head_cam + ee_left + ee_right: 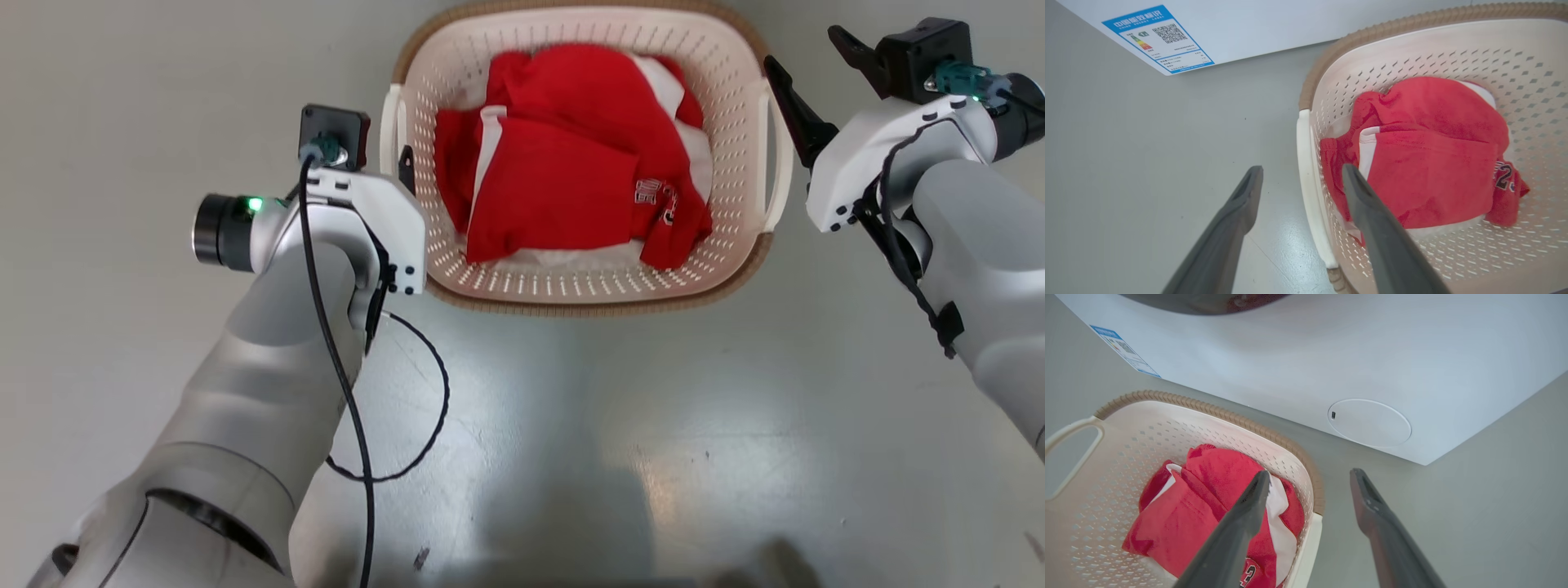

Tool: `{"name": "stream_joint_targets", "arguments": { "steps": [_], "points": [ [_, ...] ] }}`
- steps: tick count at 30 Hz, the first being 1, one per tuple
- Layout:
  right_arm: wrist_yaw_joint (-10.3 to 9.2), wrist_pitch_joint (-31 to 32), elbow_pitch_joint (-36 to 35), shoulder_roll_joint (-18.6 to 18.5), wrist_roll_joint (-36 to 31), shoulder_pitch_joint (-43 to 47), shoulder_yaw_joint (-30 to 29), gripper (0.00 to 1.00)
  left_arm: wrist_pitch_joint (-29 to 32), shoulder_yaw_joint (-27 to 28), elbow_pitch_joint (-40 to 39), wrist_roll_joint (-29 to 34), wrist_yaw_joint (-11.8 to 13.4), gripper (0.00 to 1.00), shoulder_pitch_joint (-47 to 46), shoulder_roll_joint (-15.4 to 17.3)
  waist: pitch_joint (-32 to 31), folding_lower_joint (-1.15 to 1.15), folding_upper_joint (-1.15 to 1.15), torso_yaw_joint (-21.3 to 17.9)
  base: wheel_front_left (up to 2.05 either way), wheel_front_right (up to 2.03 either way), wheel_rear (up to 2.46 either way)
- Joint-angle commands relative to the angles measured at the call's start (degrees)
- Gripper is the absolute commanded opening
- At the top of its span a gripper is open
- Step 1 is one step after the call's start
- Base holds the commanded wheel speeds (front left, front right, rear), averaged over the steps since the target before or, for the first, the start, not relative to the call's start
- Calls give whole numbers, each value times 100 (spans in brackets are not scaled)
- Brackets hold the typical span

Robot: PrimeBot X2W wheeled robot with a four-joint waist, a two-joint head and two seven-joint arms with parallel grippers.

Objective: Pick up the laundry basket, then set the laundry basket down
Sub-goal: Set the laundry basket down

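Note:
The laundry basket (pixel 571 304), cream with a brown woven rim, stands on the grey floor with red and white clothes (pixel 571 163) inside. My left gripper (pixel 396 167) is at its left side. In the left wrist view the left gripper (pixel 1302 170) is open, one finger outside and one inside the basket, straddling the white left handle (pixel 1310 196) without touching it. My right gripper (pixel 800 49) is open beside the right handle (pixel 780 163). From the right wrist, the right gripper (pixel 1310 474) spans the basket's rim (pixel 1208 410), above the handle (pixel 1306 555).
The white washing machine (pixel 1372 355) stands just behind the basket, an energy label (pixel 1157 38) on its lower corner. A black cable (pixel 424 392) loops from my left arm. Grey floor (pixel 653 449) spreads on both sides and toward me.

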Motion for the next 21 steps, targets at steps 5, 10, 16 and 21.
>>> {"name": "stream_joint_targets", "arguments": {
  "steps": [5, 10, 16, 21],
  "points": [
    [25, -79, -527, -120, -773, 767, -1049, 100, -352, 91, -169, -245, -102, 100, 427, 175, -662, 0, 0, -23, 0, 0, 0],
    [25, -79, -1064, -56, -1680, 1467, -2232, 100, -494, 69, -198, -220, -217, 100, 804, 190, -1271, 0, 0, -45, 0, 0, 0],
    [25, -79, -1655, 150, -2637, 2291, -3360, 100, -512, 343, -825, -112, -204, 100, 1316, 419, -1958, 0, 0, -97, 0, 0, 0],
    [25, -80, -2047, 315, -3262, 2981, -4054, 100, -514, 856, -1663, 94, -151, 100, 2059, 627, -2552, 0, 0, -167, 0, 0, 0]
  ]
}}
